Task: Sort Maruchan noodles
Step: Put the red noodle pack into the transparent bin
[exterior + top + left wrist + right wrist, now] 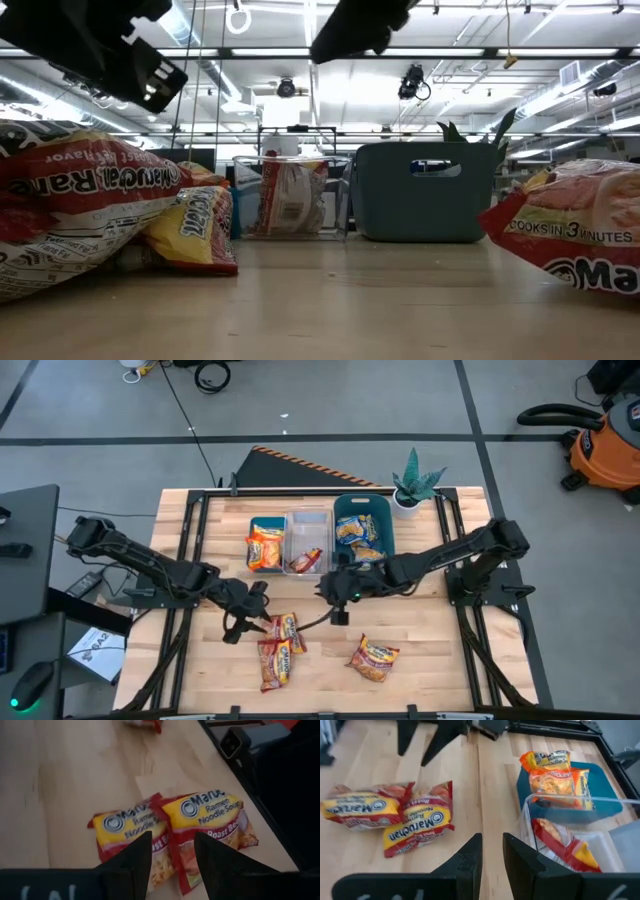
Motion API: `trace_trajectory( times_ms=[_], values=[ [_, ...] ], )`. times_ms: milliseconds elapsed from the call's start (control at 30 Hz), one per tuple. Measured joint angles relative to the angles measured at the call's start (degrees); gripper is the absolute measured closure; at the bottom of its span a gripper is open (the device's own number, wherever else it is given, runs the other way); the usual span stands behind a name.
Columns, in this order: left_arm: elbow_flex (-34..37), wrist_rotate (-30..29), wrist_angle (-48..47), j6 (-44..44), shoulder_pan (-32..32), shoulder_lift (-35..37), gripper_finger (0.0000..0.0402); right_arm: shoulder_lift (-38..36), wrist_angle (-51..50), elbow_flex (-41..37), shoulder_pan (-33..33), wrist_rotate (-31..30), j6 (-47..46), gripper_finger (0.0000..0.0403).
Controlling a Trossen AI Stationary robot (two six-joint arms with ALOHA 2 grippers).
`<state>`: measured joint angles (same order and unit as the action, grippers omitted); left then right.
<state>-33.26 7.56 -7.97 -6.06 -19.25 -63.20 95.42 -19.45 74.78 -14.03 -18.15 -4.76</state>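
Now, L end effector (pixel 243 622): released, empty, above two red noodle pkts (pixel 172 837) on counter (pixel 440 650).
R end effector (pixel 339 603): released, empty, near clear bin (pixel 307 520).

Three Maruchan noodle packets lie loose on the wooden table: two dark red ones (pixel 283 631) (pixel 275 662) touching each other left of centre, both flat with yellow label bands up, and a third red and yellow packet (pixel 373 657) well apart to their right. More packets are already sorted, with orange ones (pixel 264 548) in the left teal bin, a dark red one (pixel 303 561) leaning in the clear bin, and blue and yellow ones (pixel 360 536) in the tall teal bin.
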Motion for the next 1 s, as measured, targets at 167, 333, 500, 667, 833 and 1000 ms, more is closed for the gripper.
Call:
trace_trajectory(
  times_ms=[167, 333, 500, 667, 833, 1000],
  values=[
    [0.0, -3.16, 2.62, 1.0, -1.83, -0.09, 0.0249, 6.03, -5.97, 7.92, 1.54, 0.34, 0.95, 0.0321],
    [0.0, -4.66, 2.74, 1.33, -4.18, -0.11, 0.0249, 10.1, -9.93, 14.38, 1.97, 0.35, 2.0, 0.0321],
    [0.0, -5.83, 2.75, 1.2, -5.7, -0.11, 0.0249, 11.46, -13.8, 17.02, 1.95, 1.38, 2.31, 0.0321],
    [0.0, -8.33, 2.95, -0.52, -7.27, -0.15, 0.0249, 11.21, -13.65, 17.21, 1.76, 0.69, 0.5, 0.0321],
    [0.0, -12.2, 4.47, -3.0, -10.21, -0.17, 0.0249, 11.32, -15.68, 14.99, 1.06, 0.45, -1.92, 0.0321],
    [-0.04, -19.15, 4.97, -6.02, -13.72, -1.52, 0.0249, 10.86, -17.65, 14.98, -1.76, -2.8, -3.68, 0.0321]
  ],
)
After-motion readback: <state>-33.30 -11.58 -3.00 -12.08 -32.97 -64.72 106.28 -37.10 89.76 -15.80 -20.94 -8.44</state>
